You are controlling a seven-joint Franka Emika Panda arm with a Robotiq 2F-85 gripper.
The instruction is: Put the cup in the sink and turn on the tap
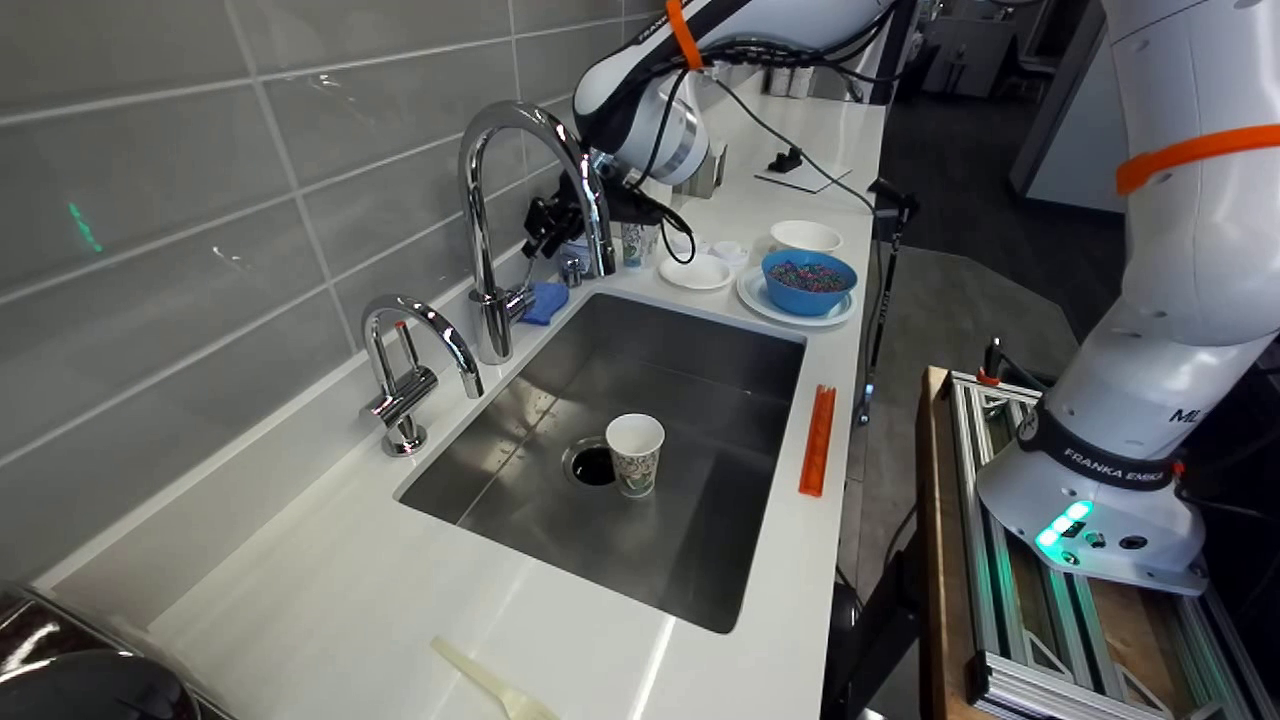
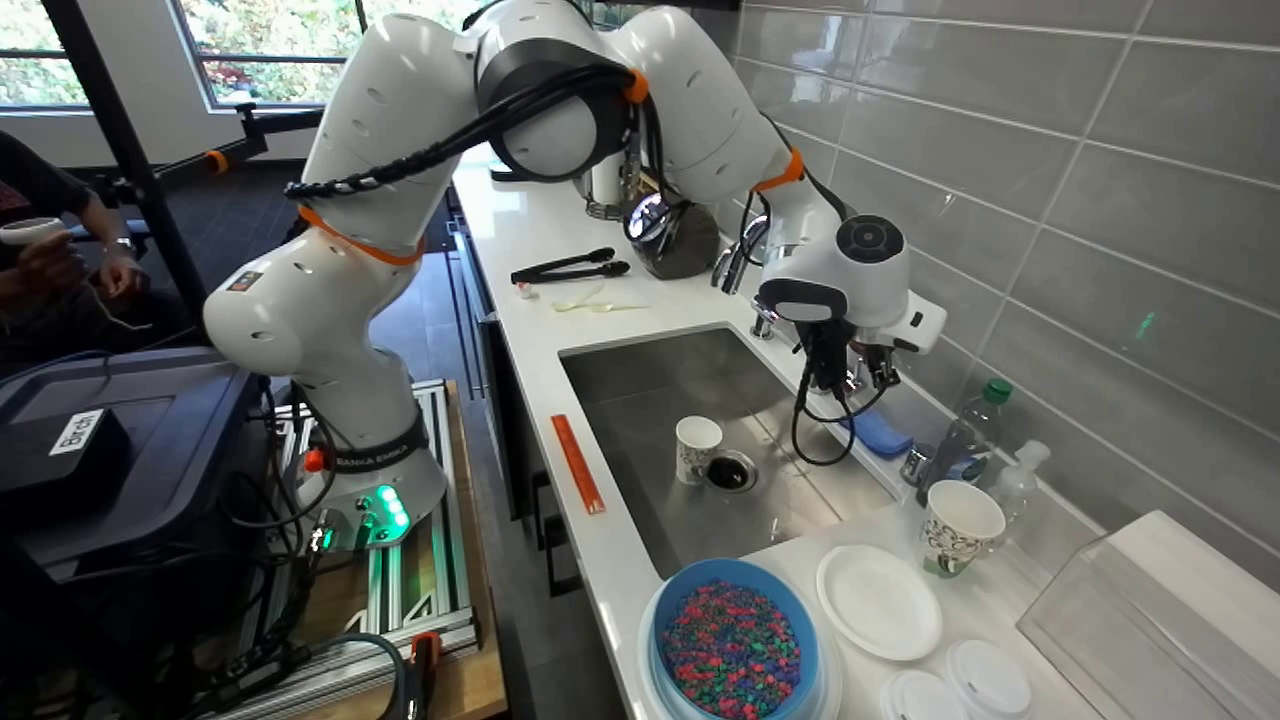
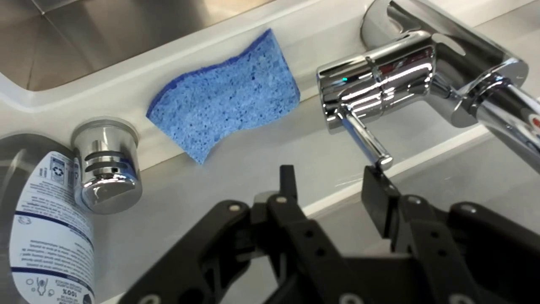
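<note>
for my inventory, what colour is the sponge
The sponge is blue, showing best in the wrist view.

found open room in the sink (image 1: 690, 540) on every side of the upright cup (image 1: 635, 465). met the tap (image 1: 484, 250) and low tap (image 1: 403, 393) along the wall (image 1: 150, 180), arching toward the sink. saw a gap between the jaws of the gripper (image 3: 331, 185), with the tap's lever (image 3: 365, 136) right by one jaw; could not tell whether touching. past the lever, met sponge (image 3: 232, 97), cap (image 3: 107, 164) and bottle (image 3: 50, 236) in turn.
</note>
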